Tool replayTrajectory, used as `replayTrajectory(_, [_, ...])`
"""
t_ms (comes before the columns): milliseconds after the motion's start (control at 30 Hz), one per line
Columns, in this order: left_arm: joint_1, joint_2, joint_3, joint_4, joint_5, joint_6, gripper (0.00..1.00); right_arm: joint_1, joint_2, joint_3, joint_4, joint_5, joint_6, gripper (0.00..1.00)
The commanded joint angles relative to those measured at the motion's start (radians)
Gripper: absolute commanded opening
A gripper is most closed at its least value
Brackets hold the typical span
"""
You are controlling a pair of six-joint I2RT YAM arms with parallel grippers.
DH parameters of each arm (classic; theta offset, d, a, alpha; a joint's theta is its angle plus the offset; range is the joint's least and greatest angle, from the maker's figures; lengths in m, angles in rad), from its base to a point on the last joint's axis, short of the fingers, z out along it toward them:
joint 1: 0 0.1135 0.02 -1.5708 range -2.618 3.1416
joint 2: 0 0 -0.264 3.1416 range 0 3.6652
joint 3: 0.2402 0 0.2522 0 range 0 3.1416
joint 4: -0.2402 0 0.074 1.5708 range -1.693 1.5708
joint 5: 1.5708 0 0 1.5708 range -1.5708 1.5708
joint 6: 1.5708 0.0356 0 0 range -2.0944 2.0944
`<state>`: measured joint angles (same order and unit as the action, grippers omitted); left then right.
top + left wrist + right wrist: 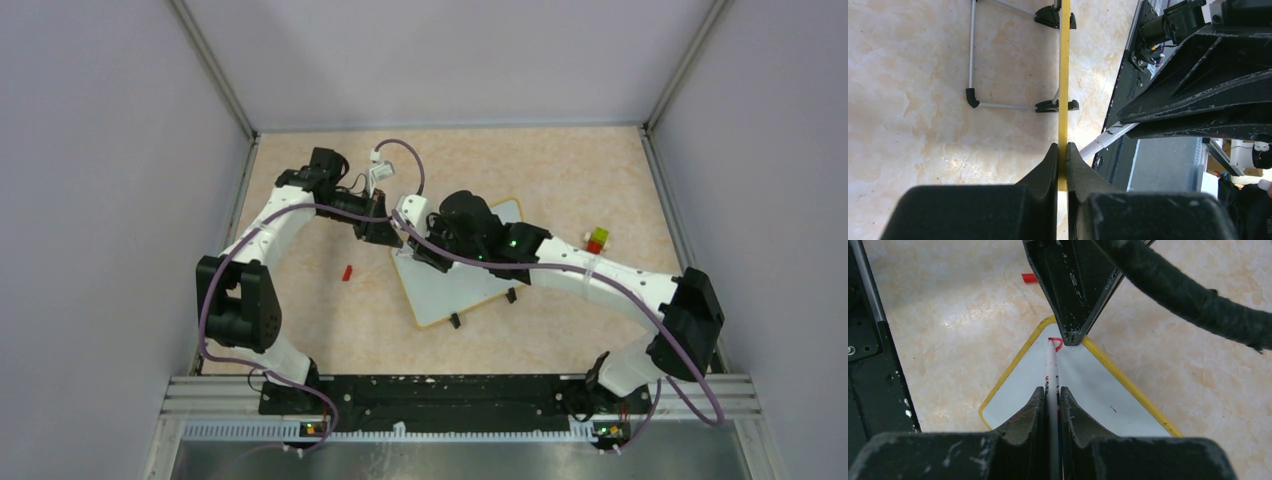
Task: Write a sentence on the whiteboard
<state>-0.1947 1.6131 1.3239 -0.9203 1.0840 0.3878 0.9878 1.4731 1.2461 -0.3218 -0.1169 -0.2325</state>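
Yellow rim [1064, 75] first: verify left gripper [1062, 148] clamped on the whiteboard [455, 285] edge, mid-desk [560, 170]. Verify right gripper [1050, 391] closed around the white marker [1050, 365], tip at the barely started red sentence [1056, 342] near a corner. Guard against rim slip or heavy tip pressure: would skew the lettering.

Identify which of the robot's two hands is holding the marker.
The right hand, shut on the white marker whose tip is at the whiteboard. The left hand instead clamps the board's yellow rim.
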Motion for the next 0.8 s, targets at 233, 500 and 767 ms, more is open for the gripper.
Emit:
replayTrajectory(233, [-0.008, 0.005, 0.025, -0.005, 0.011, 0.007, 0.0, 0.018, -0.012, -0.011, -0.011, 0.001, -0.019, 0.0])
replayTrajectory(500, [-0.008, 0.007, 0.026, -0.006, 0.01, 0.006, 0.0, 0.019, -0.054, -0.048, -0.026, 0.035, -0.028, 0.0])
replayTrajectory(767, [-0.008, 0.005, 0.025, -0.005, 0.008, 0.003, 0.0, 0.019, -0.074, -0.077, -0.038, 0.045, -0.031, 0.0])
